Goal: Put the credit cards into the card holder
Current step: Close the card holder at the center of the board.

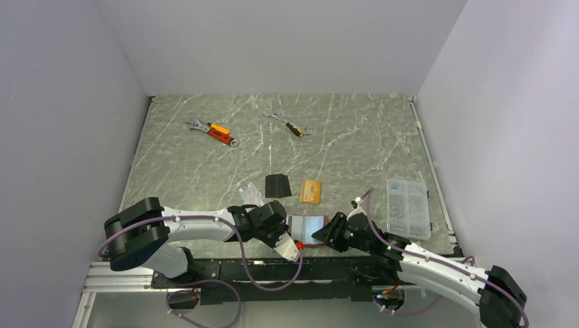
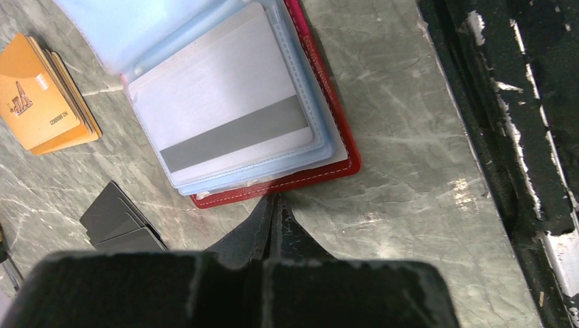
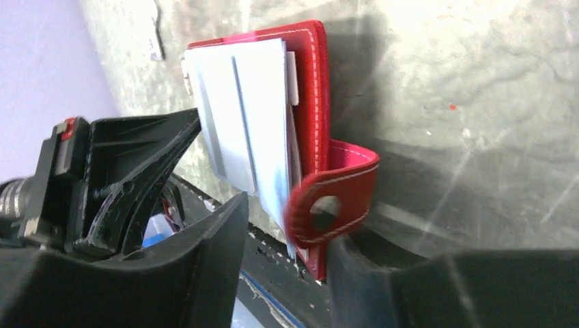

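The left gripper (image 2: pixel 273 219), jaws fully closed, rests its tip against the near red edge of the card holder (image 2: pixel 348 150), which lies open at the near edge of the worktop (image 1: pixel 355 137). A silver-grey striped card (image 2: pixel 225 116) sits in its top pocket. The right gripper (image 3: pixel 290 232), jaws partly open, straddles the holder's snap tab (image 3: pixel 334 198) and pocket leaves; whether it pinches them cannot be told. Just beyond lie orange cards (image 2: pixel 41 96), black cards (image 2: pixel 119 219) and pale cards (image 1: pixel 250 195). A clear box (image 1: pixel 407 207) sits right; two wrenches (image 1: pixel 213 130) lie farthest.
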`<state>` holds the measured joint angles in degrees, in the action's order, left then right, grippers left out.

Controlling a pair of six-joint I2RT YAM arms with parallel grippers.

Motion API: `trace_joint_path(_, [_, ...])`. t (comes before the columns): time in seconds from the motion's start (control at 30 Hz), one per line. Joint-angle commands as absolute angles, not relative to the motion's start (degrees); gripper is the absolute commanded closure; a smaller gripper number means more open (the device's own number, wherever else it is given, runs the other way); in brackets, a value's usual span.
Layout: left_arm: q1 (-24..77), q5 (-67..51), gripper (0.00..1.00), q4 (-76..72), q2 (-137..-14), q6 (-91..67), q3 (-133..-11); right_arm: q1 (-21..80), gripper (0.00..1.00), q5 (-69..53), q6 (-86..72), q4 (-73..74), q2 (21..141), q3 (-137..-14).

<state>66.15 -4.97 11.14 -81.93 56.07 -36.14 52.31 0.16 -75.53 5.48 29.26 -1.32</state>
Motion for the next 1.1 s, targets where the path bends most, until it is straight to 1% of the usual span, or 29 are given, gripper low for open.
trace_joint_path(0.0, [66.71, -6.46, 1.00, 13.77, -81.95, 55.41, -34.95, 52.35, 0.59, 3.62, -73.64, 10.47, 38.37, -5.24])
trace_joint_path(0.13, [66.67, -6.47, 1.00, 13.53, -81.41, 54.72, -34.34, 52.62, 0.88, 5.98, -72.45, 10.26, 44.87, -9.03])
trace_joint_path(0.2, [65.99, -6.98, 1.00, 14.04, -80.15, 54.08, -34.63, 53.00, 0.98, 7.17, -71.09, 10.27, 45.52, -11.48])
trace_joint_path(0.23, [65.06, -7.90, 1.00, 14.66, -79.02, 53.59, -35.26, 53.14, 1.00, 7.57, -70.06, 10.60, 45.60, -12.66])
trace_joint_path(0.3, [60.93, -12.19, 1.00, 17.50, -76.24, 52.30, -37.38, 53.69, 1.00, 8.21, -67.56, 12.84, 45.49, -15.91])
trace_joint_path(0.43, [47.42, -24.35, 1.00, 21.27, -70.47, 48.85, -41.96, 54.60, 1.00, 8.31, -64.75, 19.09, 44.84, -22.93])
trace_joint_path(0.53, [37.89, -35.51, 0.95, 20.31, -67.39, 46.02, -42.21, 56.58, 1.00, 5.75, -61.00, 20.25, 46.11, -27.86])
trace_joint_path(0.6, [32.03, -43.20, 0.95, 18.64, -66.80, 43.33, -41.87, 59.09, 1.00, 4.97, -57.81, 21.65, 48.65, -31.63])
trace_joint_path(0.67, [27.88, -48.53, 0.94, 17.14, -66.63, 40.54, -41.90, 62.04, 1.00, 4.38, -54.72, 23.75, 51.57, -35.54])
trace_joint_path(0.8, [23.83, -53.53, 0.93, 15.92, -67.04, 40.05, -41.82, 67.71, 1.00, 3.64, -49.62, 24.03, 54.00, -41.68])
trace_joint_path(0.97, [22.69, -59.23, 0.98, 20.28, -69.66, 44.99, -42.17, 71.24, 1.00, 3.38, -45.34, 22.31, 53.57, -47.09])
trace_joint_path(1.0, [22.67, -60.33, 1.00, 21.15, -69.56, 46.31, -41.83, 71.68, 1.00, 3.83, -44.49, 22.08, 53.33, -47.83])
trace_joint_path(1.07, [22.74, -61.78, 1.00, 21.30, -67.98, 47.89, -40.53, 72.22, 1.00, 4.83, -43.54, 20.33, 51.94, -48.06])
